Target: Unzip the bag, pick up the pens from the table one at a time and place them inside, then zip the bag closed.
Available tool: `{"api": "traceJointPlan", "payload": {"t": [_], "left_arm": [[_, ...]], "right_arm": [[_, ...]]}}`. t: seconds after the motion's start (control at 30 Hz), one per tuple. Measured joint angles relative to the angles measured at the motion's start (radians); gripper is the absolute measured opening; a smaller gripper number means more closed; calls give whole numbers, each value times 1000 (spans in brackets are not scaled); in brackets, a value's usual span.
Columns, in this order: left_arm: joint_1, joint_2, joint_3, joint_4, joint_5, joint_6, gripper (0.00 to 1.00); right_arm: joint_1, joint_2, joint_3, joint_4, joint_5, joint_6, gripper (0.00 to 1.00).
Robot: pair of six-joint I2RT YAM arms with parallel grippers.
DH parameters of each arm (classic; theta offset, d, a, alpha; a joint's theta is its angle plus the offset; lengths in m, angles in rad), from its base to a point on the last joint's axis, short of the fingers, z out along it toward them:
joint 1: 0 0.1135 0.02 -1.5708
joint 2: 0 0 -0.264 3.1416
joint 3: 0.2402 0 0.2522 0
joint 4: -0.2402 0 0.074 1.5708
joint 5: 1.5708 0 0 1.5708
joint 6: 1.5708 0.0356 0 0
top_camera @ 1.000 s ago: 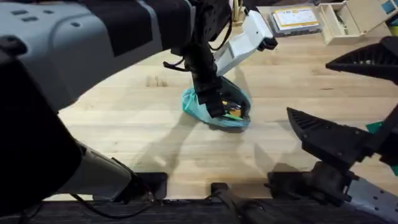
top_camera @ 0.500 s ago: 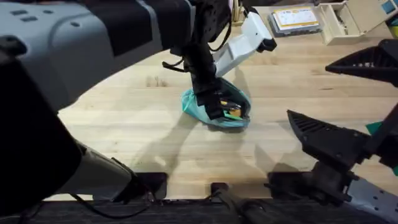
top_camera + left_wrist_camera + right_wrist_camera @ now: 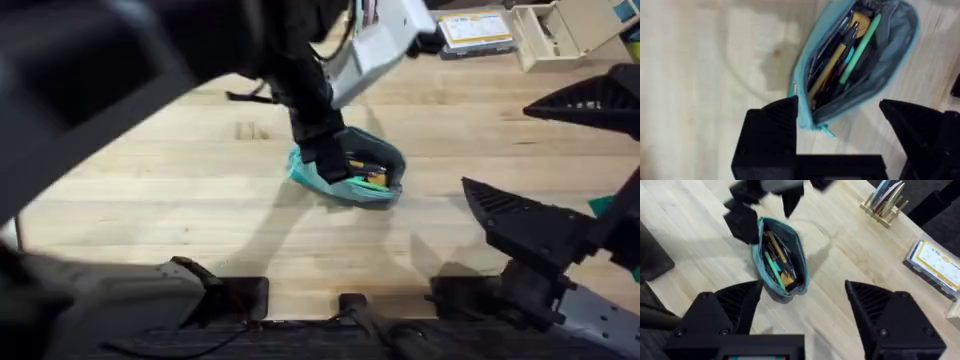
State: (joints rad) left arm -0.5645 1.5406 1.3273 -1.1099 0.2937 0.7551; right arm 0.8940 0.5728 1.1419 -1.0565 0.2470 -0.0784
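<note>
looking down from overhead, i've got the bag (image 3: 350, 172) lying mid-counter (image 3: 200, 220), unzipped and gaping, with the pens inside it: a yellow pen (image 3: 832, 62) and a green pen (image 3: 860, 47) lying side by side among some darker ones. my left gripper (image 3: 850, 125) sits right at one end of the bag, fingers (image 3: 772, 130) spread apart above the corner of the bag with nothing between them, not clamped on anything as far as i can see. my right gripper (image 3: 800, 302) hangs back well apart from the bag, fingers wide apart too, nothing in them. wooden holder (image 3: 885, 205) with pastel discs and a clear box of cards (image 3: 935, 262) are off at the far side.
</note>
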Motion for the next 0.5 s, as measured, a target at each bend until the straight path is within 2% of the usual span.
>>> {"api": "traceJointPlan", "payload": {"t": [0.2, 0.3, 0.5], "left_arm": [[2, -207, 0, -23, -4, 3, 992], [2, -307, -8, -35, -7, 28, 992], [27, -539, -138, -11, -11, 118, 992]], "right_arm": [[0, 0, 0, 0, 0, 0, 998], [0, 0, 0, 0, 0, 0, 999], [0, 0, 0, 1, 0, 1, 998]]}}
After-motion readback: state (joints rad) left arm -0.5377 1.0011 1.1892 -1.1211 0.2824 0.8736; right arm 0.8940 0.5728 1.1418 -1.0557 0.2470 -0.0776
